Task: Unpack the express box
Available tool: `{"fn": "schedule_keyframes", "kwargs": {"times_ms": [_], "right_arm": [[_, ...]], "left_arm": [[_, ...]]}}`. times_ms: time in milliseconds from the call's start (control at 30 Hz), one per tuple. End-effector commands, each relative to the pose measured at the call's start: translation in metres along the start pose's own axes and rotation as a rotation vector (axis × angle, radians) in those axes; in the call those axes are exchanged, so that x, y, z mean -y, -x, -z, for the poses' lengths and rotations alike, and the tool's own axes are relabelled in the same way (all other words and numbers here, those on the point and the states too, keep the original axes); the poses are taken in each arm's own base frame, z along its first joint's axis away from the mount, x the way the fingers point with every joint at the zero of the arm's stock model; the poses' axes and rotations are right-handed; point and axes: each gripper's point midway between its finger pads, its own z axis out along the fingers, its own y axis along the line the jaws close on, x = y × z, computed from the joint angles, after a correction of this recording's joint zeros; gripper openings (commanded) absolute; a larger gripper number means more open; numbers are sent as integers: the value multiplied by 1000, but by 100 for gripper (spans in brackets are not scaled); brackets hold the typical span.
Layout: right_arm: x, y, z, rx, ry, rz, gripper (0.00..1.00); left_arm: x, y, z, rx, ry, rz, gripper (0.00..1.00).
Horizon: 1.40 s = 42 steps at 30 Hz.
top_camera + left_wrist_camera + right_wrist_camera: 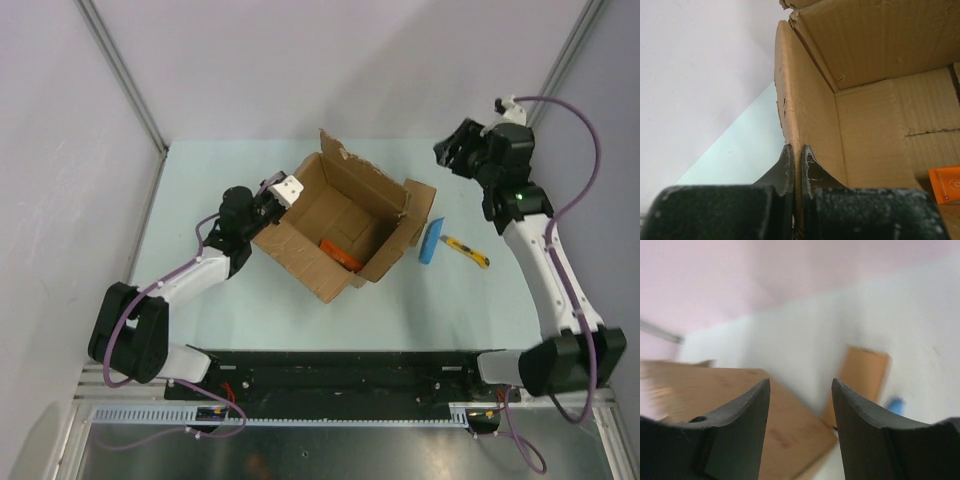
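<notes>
Cardboard takes up the middle of the pale green surface [200, 300]. The express box [330, 215] stands there, turned cornerwise to the arm bases, with its top flaps folded open. An orange packet [340, 252] lies on the box floor against the near left wall. Just beside the right flap, a blue item [430, 242] rests on the surface, and a yellow utility knife [466, 251] lies close on its far side.

At the box's left wall, the left hand [275, 200] is clamped on the upper edge. Its wrist view shows one finger [812, 167] inside the wall and the other outside.

Farthest back on the right, the right hand [455, 150] hangs raised, well apart from the box. Its fingers [747, 405] are spread, with nothing between them.
</notes>
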Motion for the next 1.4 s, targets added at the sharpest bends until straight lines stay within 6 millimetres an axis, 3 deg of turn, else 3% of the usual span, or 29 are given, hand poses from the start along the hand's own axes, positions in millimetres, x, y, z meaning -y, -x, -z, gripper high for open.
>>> {"fn": "schedule_keyframes", "kwargs": {"times_ms": [0,33,167,233,300,333,533,633,800,900,933,1033,1367], "right_arm": [[-113,55,62,215,419,190,57],[-130,57,72,226,466,216,57],[-183,22,90,135,626,343,57],[-190,-4,76,57,639,416,54],[-204,-31,76,-33,664,491,50],[-205,-50,62,-82,651,547,45],[-214,-124,39,-272,624,699,41],[-212,-153,26,-323,584,772,42],[-186,-182,-13,-384,429,833,44],[-169,-206,-26,-459,379,885,56],[-163,-213,-29,-472,358,896,69],[-151,-236,-39,-527,316,917,81],[-124,-279,-50,-618,249,1022,82]], "left_arm": [[-29,48,5,138,90,-50,0],[-29,49,6,143,91,-50,0],[-27,52,6,155,86,-41,0],[-26,52,7,156,83,-39,0],[-26,51,7,154,83,-32,0],[-25,51,8,154,83,-32,0],[-25,50,10,154,90,-24,0],[-24,50,11,154,92,-23,0],[-24,49,11,151,95,-17,0],[-25,50,12,154,99,-21,0],[-27,51,13,155,108,-23,0],[-27,53,15,159,109,-24,0],[-23,59,16,180,100,-29,0]]}}
